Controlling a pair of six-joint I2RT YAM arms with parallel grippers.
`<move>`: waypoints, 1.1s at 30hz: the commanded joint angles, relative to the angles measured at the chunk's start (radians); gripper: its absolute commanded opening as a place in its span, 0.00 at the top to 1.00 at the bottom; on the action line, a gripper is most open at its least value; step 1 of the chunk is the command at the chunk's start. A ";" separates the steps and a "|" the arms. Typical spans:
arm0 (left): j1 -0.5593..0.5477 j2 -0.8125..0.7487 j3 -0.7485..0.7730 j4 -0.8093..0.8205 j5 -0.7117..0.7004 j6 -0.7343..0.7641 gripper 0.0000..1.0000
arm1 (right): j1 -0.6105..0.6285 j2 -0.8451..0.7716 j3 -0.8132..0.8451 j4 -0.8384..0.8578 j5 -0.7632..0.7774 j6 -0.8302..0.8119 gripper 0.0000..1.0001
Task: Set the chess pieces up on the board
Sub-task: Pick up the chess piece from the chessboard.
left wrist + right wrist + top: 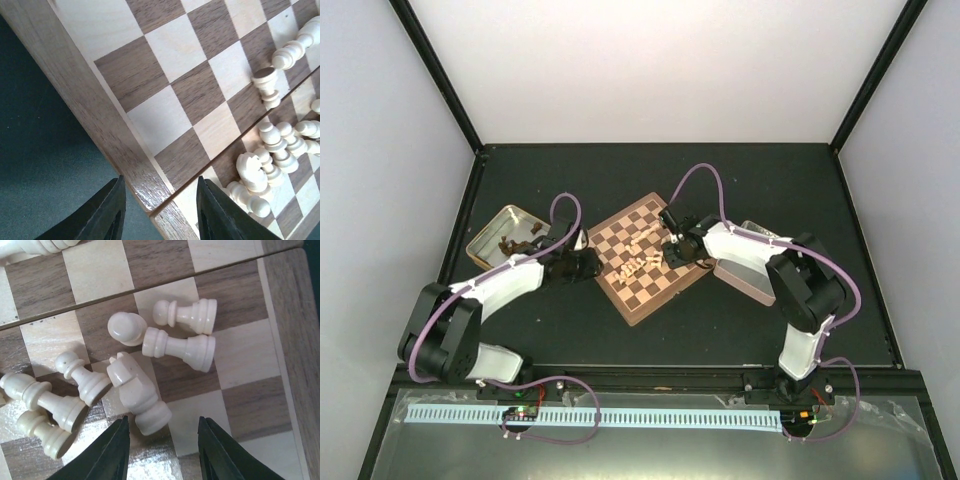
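The board (pixel 665 285) lies turned like a diamond in the middle of the black table. Several cream chess pieces (pixel 642 252) lie toppled in a heap near its centre. My left gripper (pixel 160 212) is open over the board's left rim (pixel 85 95) with nothing between its fingers; a knight (pixel 252 172) and several pawns (pixel 280 145) lie just to its right. My right gripper (pixel 162 450) is open low over the board, and the base of a fallen knight (pixel 137 392) lies just ahead of the gap. Beyond it lie a taller piece (pixel 182 347) and pawns (pixel 187 315).
A metal tin (pixel 480 245) holding dark brown pieces stands to the left of the board, behind my left arm. A second, pinkish tin (pixel 745 280) sits to the right, partly under my right arm. White walls enclose the table on three sides.
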 commanded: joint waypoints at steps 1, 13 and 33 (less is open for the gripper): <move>0.006 -0.048 0.041 -0.019 0.018 0.019 0.59 | 0.003 0.029 0.031 0.022 -0.016 -0.051 0.62; 0.007 -0.103 0.050 -0.004 0.118 0.022 0.54 | 0.004 0.038 0.018 0.057 -0.012 -0.075 0.68; 0.005 -0.155 0.052 0.202 0.499 -0.041 0.40 | 0.004 -0.222 -0.194 0.291 -0.250 -0.162 0.89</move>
